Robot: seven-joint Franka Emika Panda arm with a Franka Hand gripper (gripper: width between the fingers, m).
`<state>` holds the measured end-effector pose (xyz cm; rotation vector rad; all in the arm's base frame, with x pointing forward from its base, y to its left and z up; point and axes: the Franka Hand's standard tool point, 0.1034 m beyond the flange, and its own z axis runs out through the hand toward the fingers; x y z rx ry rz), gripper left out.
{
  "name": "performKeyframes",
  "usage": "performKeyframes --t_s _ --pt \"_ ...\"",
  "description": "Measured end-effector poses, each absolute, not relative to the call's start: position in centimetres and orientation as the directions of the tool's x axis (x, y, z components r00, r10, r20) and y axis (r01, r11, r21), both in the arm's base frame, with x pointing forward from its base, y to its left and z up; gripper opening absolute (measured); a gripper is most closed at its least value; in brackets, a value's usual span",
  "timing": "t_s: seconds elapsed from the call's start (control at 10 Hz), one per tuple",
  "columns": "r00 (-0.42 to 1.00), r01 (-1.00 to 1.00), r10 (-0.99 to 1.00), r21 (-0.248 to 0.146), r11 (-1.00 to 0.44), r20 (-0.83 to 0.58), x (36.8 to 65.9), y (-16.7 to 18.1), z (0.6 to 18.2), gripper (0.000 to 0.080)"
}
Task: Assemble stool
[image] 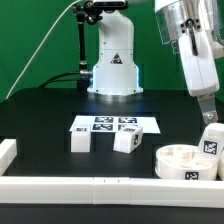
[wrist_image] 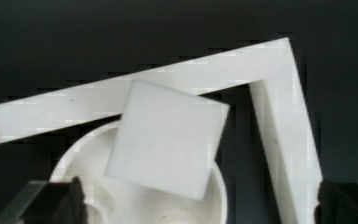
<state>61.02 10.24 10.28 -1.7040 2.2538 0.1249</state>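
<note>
The stool's round white seat (image: 180, 160) lies on the black table at the exterior view's right, hollow side up. A blocky white leg (image: 210, 144) with a square tag leans tilted on its right rim. My gripper (image: 207, 113) hangs just above that leg. In the wrist view the leg (wrist_image: 167, 140) shows as a tilted white slab over the seat (wrist_image: 91, 165). My gripper (wrist_image: 197, 205) is open, with its dark fingers (wrist_image: 51, 200) wide on either side and touching nothing. Two more legs (image: 81, 138) (image: 126, 141) stand near the table's middle.
The marker board (image: 114, 124) lies flat behind the two loose legs. White border rails run along the front (image: 90, 186) and the exterior view's left (image: 8, 150), meeting in a corner (wrist_image: 274, 70) far from the seat. The robot's base (image: 113, 70) stands at the back.
</note>
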Motion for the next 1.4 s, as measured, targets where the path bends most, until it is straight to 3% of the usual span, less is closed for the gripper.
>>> performKeyframes --t_s 0.2,0.4,0.5,0.8,1.2,1.4 --pt "-0.231 -0.954 -0.927 -0.118 0.275 -0.295 61.0 10.2 10.1 0.0649" --pt "-0.023 -0.987 -0.965 -0.147 0.064 -0.262 61.0 7.8 9.9 0.0649" --pt "-0.027 -0.986 -0.965 -0.149 0.068 -0.26 61.1 7.1 9.9 0.0649" --pt "0.146 -0.977 -0.964 -0.187 -0.105 -0.222 61.0 4.5 9.7 0.0649" --pt "0.169 -0.973 -0.961 -0.191 -0.128 -0.219 61.0 4.8 9.7 0.0649" --pt "0.541 -0.838 -0.832 -0.165 -0.521 -0.124 60.6 4.7 9.7 0.0649"
